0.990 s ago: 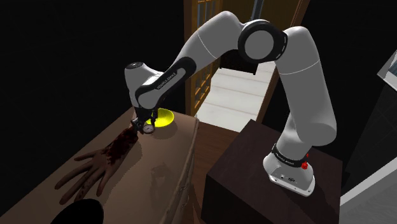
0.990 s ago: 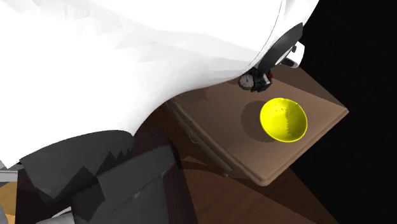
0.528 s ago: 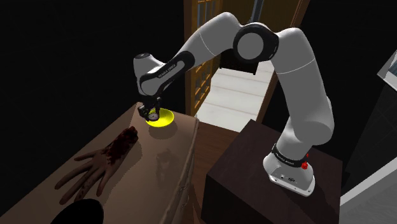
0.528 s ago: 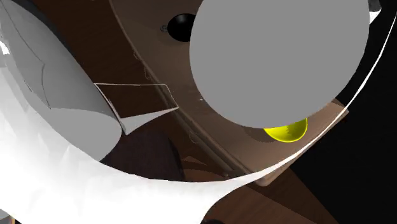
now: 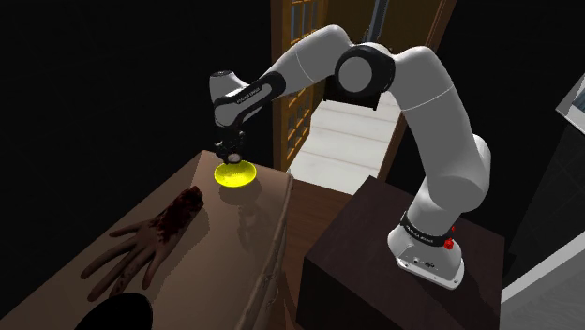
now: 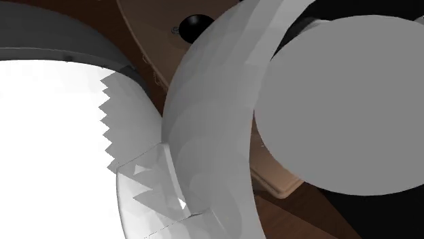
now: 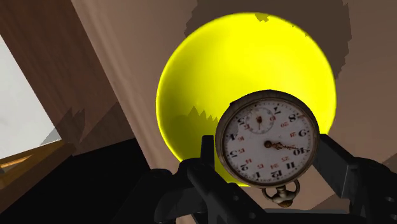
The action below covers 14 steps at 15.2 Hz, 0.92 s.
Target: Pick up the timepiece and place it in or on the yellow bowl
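Closest to the wrist camera, the gripper (image 7: 272, 160) is clamping the pocket watch (image 7: 268, 139) between its two black fingers (image 7: 208, 154), one pressing on each side of the metal case. The watch is showing its white dial with black numerals, and its ring is pointing back toward the palm. Beyond the watch, the yellow bowl (image 7: 216, 83) is lying open side up on the brown table (image 7: 372, 76), and the watch is hanging over the part of the bowl nearer the gripper, apart from it.

In the shoulder view, a fake severed hand (image 5: 141, 246) with a bloody wrist is lying flat on the near half of the table (image 5: 239, 230). The dark box stand (image 5: 361, 258) is sitting at the lower right, carrying the white arm (image 5: 441, 112), which is arching up and to the view's left. Farther along, the yellow bowl (image 5: 235, 174) is resting near the table's far end, and the gripper (image 5: 229, 150) is pointing down just above it. Behind them a wooden door frame (image 5: 298, 75) is standing against a black area.

In the second exterior view, the arm's white and grey shells (image 6: 224, 136) are crowding the camera, with a strip of the table's edge (image 6: 280, 182) showing past them.
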Motion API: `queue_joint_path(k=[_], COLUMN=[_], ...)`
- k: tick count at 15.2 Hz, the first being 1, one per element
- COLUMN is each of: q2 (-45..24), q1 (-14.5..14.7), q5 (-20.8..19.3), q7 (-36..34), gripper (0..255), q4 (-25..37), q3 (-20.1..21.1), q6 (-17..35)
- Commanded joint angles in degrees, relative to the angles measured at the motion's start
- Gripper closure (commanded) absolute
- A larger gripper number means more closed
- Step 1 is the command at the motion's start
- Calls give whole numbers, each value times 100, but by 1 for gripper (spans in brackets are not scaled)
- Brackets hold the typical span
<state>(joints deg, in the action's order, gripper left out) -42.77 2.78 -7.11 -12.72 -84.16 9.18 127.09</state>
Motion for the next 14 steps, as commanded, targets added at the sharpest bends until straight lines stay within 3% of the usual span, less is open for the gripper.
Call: queue_joint_path(k=[1,14], q2=[-136,-695], q1=[-11,34], q5=[-12,-80], q7=[29,-1], gripper=[255,255], q4=[51,130], q3=[-14,-79], q6=[82,562])
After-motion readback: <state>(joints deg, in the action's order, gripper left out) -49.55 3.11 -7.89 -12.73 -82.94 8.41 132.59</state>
